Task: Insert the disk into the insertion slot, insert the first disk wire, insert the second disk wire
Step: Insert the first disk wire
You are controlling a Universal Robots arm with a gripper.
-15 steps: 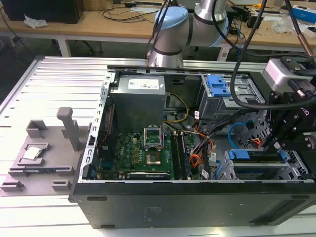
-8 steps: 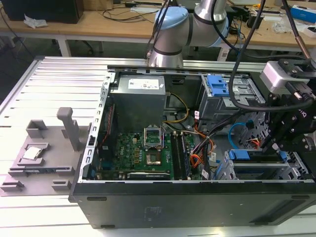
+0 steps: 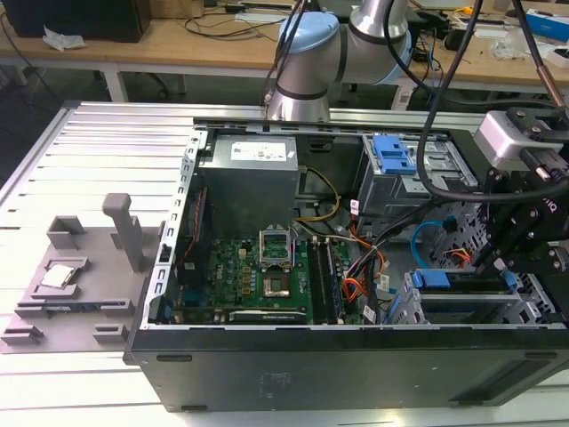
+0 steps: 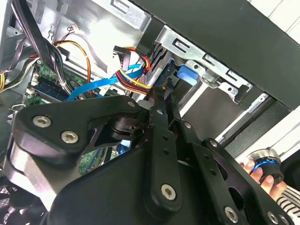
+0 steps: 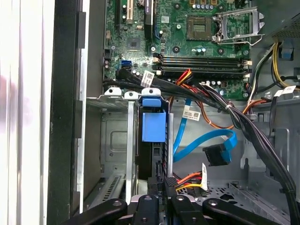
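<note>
Starting from the exterior view's left, a grey fixture (image 3: 80, 267) lies on the slatted desk (image 3: 107, 142) near that edge, and nothing of my job is on it. Beside it stands the open case (image 3: 311, 365), with the motherboard (image 3: 258, 276) in its middle. My work is further towards the exterior view's right, close to the desk's edge on that side.

In the first wrist view the disk (image 5: 153, 126) stands on edge inside the insertion slot (image 5: 112, 140), its blue frame level with the lip of the cage. I take that step as done.

My claw (image 5: 163, 194) is right at the disk's near edge, with its fingers drawn almost together. They pinch the small dark plug of the first disk wire (image 5: 188, 179), whose orange-red strands trail off to one side. I judge this to be the step in hand, but I cannot tell whether the plug is home in the disk's socket or only touching it.

The second disk wire (image 5: 206, 140) curves in a loose loop just beside the disk. Its dark plug hangs in the open bay, apart from the disk, so that one is not yet connected.

In the second wrist view a person's hand (image 4: 265, 180) rests outside the case wall.
</note>
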